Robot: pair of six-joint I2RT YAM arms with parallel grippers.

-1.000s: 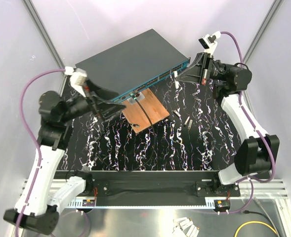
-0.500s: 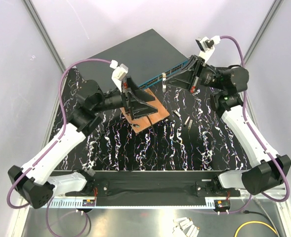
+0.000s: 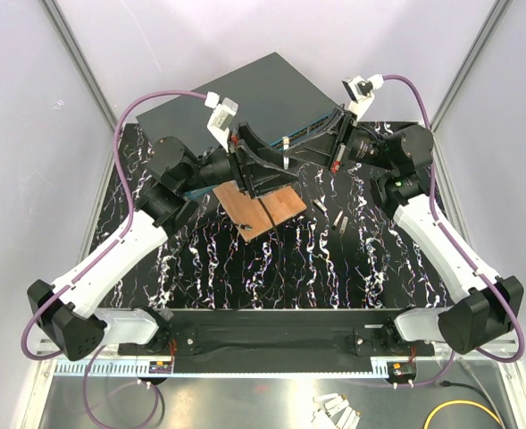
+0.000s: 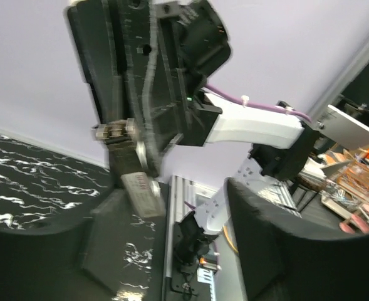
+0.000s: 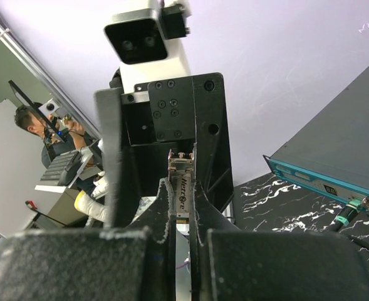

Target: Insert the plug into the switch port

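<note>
Reaching up from the lower-left corner of the top view, left arm runs diagonally to frame centre, wrist rolled on its side, left gripper point(image 3: 267, 165) over the far edge of the copper board point(image 3: 263, 207). Left wrist view: its fingers point(image 4: 40, 251) are spread wide and grip nothing, pointing straight at the other gripper. Plug point(image 3: 285, 150) is the small silver module standing upright at upper centre, between the two grippers and just in front of the teal front edge of the switch point(image 3: 245, 94). It's clear of the ports, not inserted. Right arm comes up the right side from the lower-right base, bends at upper right, and the forearm points left toward centre. Right gripper point(image 3: 291, 152) is clamped on the plug. In the right wrist view both pads press the lower half of the module point(image 5: 182, 188), and the bare metal upper end sticks out. Switch sits diagonally at upper centre on the black marbled mat point(image 3: 200, 259), behind both grippers. A cable point(image 5: 344, 219) already sits in its front edge at the right of the right wrist view. Three small loose parts point(image 3: 321, 206) lie on the mat right of the board.
</note>
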